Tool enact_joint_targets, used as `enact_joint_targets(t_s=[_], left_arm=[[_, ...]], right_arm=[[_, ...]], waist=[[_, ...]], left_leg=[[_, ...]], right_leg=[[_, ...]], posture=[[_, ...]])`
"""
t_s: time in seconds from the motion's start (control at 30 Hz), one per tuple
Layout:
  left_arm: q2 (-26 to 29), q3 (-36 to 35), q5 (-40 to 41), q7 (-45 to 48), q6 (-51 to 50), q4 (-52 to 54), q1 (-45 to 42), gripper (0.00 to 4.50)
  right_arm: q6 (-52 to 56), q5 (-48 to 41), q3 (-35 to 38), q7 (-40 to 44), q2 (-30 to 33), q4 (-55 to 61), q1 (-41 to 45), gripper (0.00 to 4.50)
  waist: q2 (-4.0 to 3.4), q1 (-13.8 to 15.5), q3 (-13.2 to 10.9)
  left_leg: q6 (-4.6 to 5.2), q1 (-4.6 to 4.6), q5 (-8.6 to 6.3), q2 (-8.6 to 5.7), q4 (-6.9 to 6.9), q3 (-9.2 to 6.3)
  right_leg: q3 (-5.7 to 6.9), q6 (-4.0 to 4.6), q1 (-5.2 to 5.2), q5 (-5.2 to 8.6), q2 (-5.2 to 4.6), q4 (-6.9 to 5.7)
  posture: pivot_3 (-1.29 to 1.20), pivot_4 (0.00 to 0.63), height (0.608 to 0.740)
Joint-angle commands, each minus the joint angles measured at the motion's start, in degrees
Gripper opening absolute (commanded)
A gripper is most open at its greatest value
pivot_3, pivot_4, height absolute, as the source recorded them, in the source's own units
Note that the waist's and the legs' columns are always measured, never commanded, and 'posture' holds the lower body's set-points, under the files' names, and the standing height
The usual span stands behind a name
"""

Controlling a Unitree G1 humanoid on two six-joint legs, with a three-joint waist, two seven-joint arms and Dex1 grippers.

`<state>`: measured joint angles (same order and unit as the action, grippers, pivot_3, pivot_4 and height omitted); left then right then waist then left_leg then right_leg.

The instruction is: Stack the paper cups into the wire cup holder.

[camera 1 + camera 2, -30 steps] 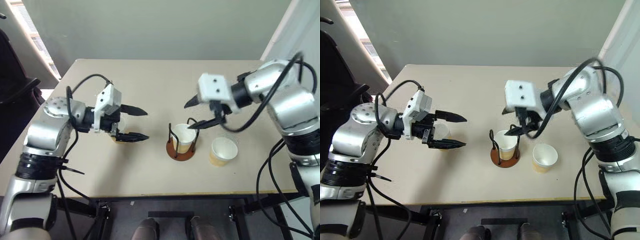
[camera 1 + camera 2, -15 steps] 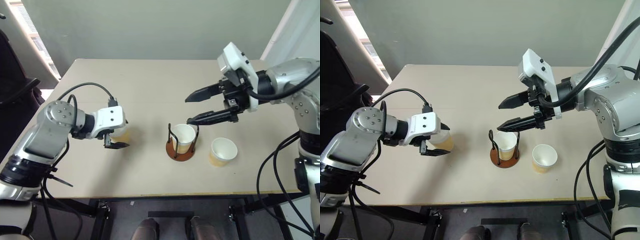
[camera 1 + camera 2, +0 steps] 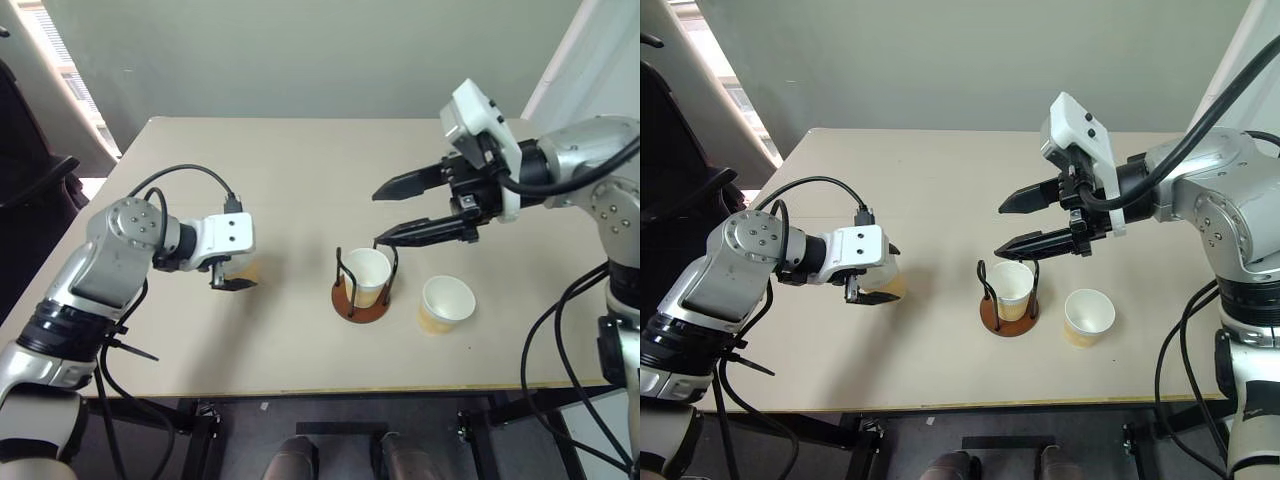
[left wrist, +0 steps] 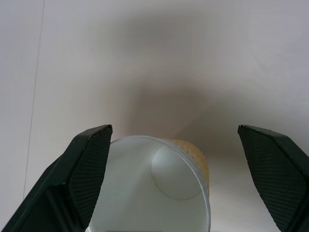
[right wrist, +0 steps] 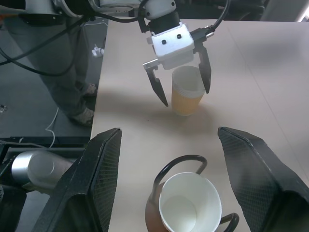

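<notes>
One paper cup [image 3: 245,268] stands upright on the table's left half. My left gripper [image 3: 238,272] reaches down over it, open, a finger on either side [image 5: 187,96]. In the left wrist view the cup [image 4: 159,193] sits close to one finger [image 4: 89,164], with a wide gap to the other. The wire cup holder [image 3: 352,302] stands at centre with a second cup [image 3: 367,272] inside its black loops. A third cup [image 3: 446,302] stands just right of it. My right gripper [image 3: 379,216] hovers open above the holder, holding nothing.
The tan table [image 3: 300,170] has its front edge near the holder and the right-hand cup. A dark chair [image 3: 30,170] stands off the table's left side. Black cables hang from both arms.
My left gripper swung down and turned from level beside the left cup to straddling it. My right gripper rose off the holder and turned, leaving the cup inside.
</notes>
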<state>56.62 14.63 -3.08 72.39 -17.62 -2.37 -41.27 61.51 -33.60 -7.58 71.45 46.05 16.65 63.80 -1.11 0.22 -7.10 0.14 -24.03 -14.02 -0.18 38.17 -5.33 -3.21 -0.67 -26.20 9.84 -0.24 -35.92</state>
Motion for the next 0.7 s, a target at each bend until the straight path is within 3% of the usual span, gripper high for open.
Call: enact_joint_targets(t_s=[0.03, 0.43, 0.7], left_arm=[[1.16, -0.47, -1.21, 0.84, -0.15, 0.82, -0.87, 4.50], [0.81, -2.55, -4.19, -4.02, -0.71, 2.63, -2.67, 4.50], [5.39, -3.91, -1.68, -0.04, -4.91, 10.02, 0.58, 4.50]], right_arm=[[-0.61, -1.04, 0.87, -0.74, 1.08, 1.54, 0.72, 3.28], [-1.47, -1.64, 0.58, -0.94, 1.92, 1.29, 0.30, 3.28], [-0.99, -3.02, 0.98, -0.27, 2.64, 1.32, 0.21, 3.28]], waist=[[0.00, 0.00, 0.00], [0.00, 0.01, 0.00], [0.00, -0.06, 0.00]], left_leg=[[0.00, 0.00, 0.00, 0.00, 0.00, 0.00], [0.03, 0.00, -0.02, 0.00, 0.02, 0.00], [0.03, 0.00, -0.02, 0.00, 0.01, 0.00]], right_leg=[[0.00, 0.00, 0.00, 0.00, 0.00, 0.00], [0.01, -0.01, 0.00, -0.01, -0.01, -0.01], [0.00, -0.07, -0.02, -0.04, 0.01, 0.00]], posture=[[0.00, 0.150, 0.740], [0.00, 0.150, 0.740], [0.00, 0.150, 0.740]])
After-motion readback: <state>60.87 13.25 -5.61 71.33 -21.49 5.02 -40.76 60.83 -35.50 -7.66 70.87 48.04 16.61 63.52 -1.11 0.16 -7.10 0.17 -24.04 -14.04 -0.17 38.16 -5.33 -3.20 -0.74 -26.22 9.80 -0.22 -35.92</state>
